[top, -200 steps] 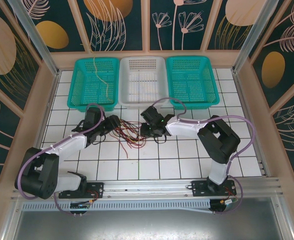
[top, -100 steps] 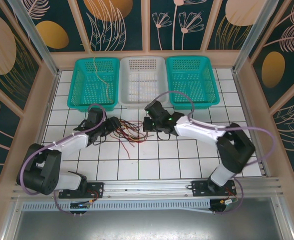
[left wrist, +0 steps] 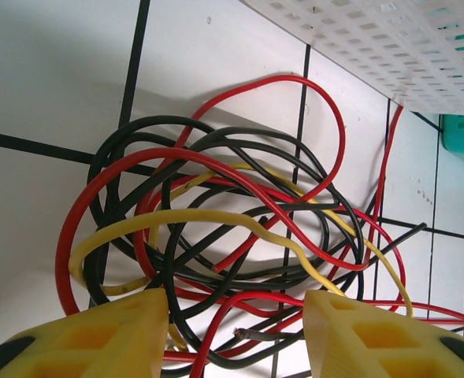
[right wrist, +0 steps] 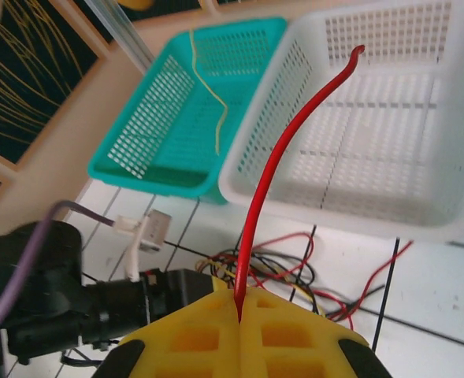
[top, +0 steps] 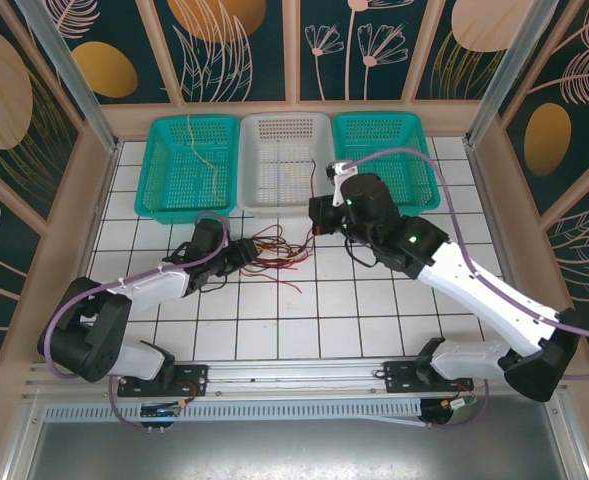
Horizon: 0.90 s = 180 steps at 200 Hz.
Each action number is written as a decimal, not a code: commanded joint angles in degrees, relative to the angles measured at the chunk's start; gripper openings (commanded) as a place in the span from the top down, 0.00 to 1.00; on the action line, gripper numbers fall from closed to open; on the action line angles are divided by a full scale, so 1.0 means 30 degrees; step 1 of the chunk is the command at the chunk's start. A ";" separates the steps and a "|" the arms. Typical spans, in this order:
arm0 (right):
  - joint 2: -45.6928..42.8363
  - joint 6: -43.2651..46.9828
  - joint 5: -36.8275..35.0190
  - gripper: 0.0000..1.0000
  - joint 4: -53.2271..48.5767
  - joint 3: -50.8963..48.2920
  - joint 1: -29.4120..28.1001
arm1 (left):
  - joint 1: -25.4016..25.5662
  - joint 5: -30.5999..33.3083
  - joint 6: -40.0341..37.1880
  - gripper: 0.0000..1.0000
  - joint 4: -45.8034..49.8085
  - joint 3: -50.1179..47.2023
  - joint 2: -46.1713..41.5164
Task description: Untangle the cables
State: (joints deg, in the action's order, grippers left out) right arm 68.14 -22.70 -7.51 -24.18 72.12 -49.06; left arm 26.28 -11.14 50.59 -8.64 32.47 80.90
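Cables in one red, black and yellow tangle on the table, before one white basket and two teal baskets, left gripper spread astride its edge, right gripper pinching one red cable above, one yellow cable in a teal basket

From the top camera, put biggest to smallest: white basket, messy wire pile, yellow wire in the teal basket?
Largest: white plastic basket
Next: tangled pile of red, black and yellow cables
Smallest: single yellow cable in the left teal basket
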 commanded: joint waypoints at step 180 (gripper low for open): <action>-0.3027 -0.0930 0.7718 1.00 0.5424 0.1078 0.5804 | 0.0351 -0.5614 -0.8281 0.28 -0.3063 1.1539 -0.4314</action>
State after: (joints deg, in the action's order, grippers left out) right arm 59.81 -21.45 7.09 -15.59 77.10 -33.47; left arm 26.28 -6.04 29.80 -8.93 63.11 61.30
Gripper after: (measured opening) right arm 0.045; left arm 0.698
